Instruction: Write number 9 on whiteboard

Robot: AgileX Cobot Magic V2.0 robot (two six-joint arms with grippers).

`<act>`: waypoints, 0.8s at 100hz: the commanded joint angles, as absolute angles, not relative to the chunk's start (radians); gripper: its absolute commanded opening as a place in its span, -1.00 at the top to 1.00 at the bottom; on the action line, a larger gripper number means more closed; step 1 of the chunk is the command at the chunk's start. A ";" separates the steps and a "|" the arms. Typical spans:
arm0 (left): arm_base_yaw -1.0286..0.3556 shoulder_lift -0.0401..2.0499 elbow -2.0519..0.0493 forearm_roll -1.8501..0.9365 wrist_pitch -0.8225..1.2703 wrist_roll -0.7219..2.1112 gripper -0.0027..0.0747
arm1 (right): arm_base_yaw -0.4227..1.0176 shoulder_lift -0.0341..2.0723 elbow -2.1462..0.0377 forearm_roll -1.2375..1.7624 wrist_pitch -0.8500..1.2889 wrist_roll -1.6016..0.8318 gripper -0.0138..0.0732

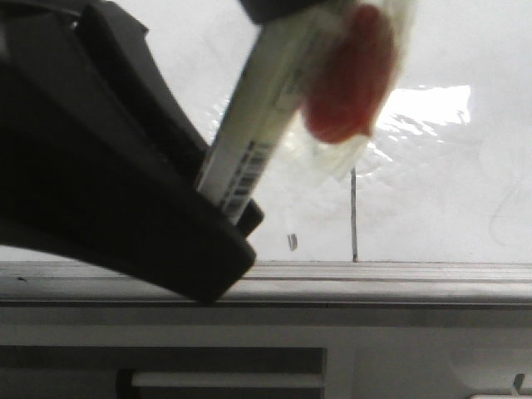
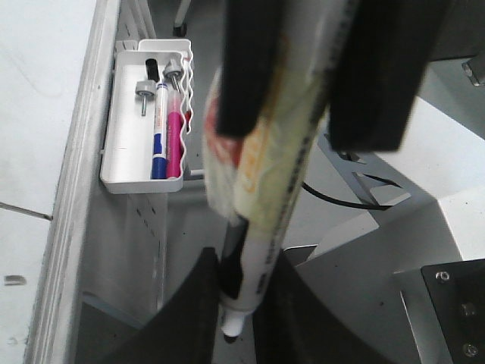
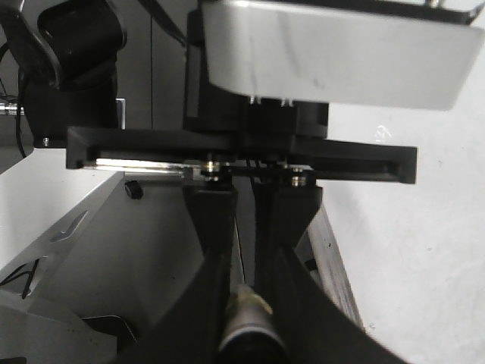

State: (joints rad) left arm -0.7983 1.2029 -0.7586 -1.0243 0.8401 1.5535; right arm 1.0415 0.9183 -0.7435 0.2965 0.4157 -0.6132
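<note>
The glossy whiteboard (image 1: 432, 191) fills the background above its grey ledge (image 1: 374, 278), bearing one thin vertical stroke (image 1: 353, 214) — seemingly the 9's stem, its loop hidden. Both the left gripper (image 2: 241, 299) and the right gripper (image 3: 248, 299) pinch the marker (image 2: 273, 197) from opposite ends, probably passing it across or uncapping it.

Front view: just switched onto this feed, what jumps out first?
A white marker with a barcode label slants across the upper middle, very close to the lens, held in a big black gripper filling the left side. A blurred red blob sits beside the marker at the top. Behind, on the whiteboard, a thin black vertical stroke runs down to the grey ledge.
</note>
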 commanded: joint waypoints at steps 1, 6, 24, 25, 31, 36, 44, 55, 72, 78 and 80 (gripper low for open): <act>-0.803 1.179 -0.799 -1.150 0.838 1.525 0.98 | 1.044 0.936 -0.763 0.315 0.407 -0.614 0.80; -0.797 1.179 -0.799 -1.148 0.838 1.511 0.98 | 1.044 0.936 -0.763 0.315 0.405 -0.614 0.71; -0.797 1.179 -0.793 -1.148 0.832 1.442 0.98 | 1.044 0.897 -0.763 0.312 0.385 -0.614 -0.02; -0.797 1.179 -0.791 -1.148 0.831 1.435 0.98 | 1.044 0.895 -0.763 0.312 0.379 -0.614 -0.05; -0.797 1.179 -0.780 -1.148 0.821 1.397 0.98 | 1.042 0.870 -0.763 0.311 0.352 -0.614 -0.31; -0.797 1.179 -0.764 -1.148 0.808 1.341 0.98 | 1.042 0.849 -0.763 0.309 0.322 -0.614 -0.43; -0.797 1.179 -0.740 -1.148 0.789 1.287 0.98 | 1.021 0.813 -0.763 0.309 0.285 -0.614 -0.42; -0.797 1.179 -0.724 -1.148 0.760 1.258 0.98 | 0.972 0.765 -0.763 0.308 0.261 -0.614 -0.33; -0.797 1.179 -0.721 -1.147 0.635 1.171 0.98 | 0.886 0.698 -0.763 0.308 0.245 -0.614 0.23; -0.797 1.179 -0.721 -1.147 0.576 1.125 0.98 | 0.861 0.681 -0.763 0.308 0.245 -0.614 0.60; -0.797 1.179 -0.721 -1.147 0.549 1.115 0.99 | 0.853 0.676 -0.763 0.307 0.245 -0.614 0.73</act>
State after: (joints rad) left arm -0.7964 1.2029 -0.6972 -1.0912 0.6428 1.1770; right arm 0.8863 0.7031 -0.7376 0.3025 0.3287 -0.6132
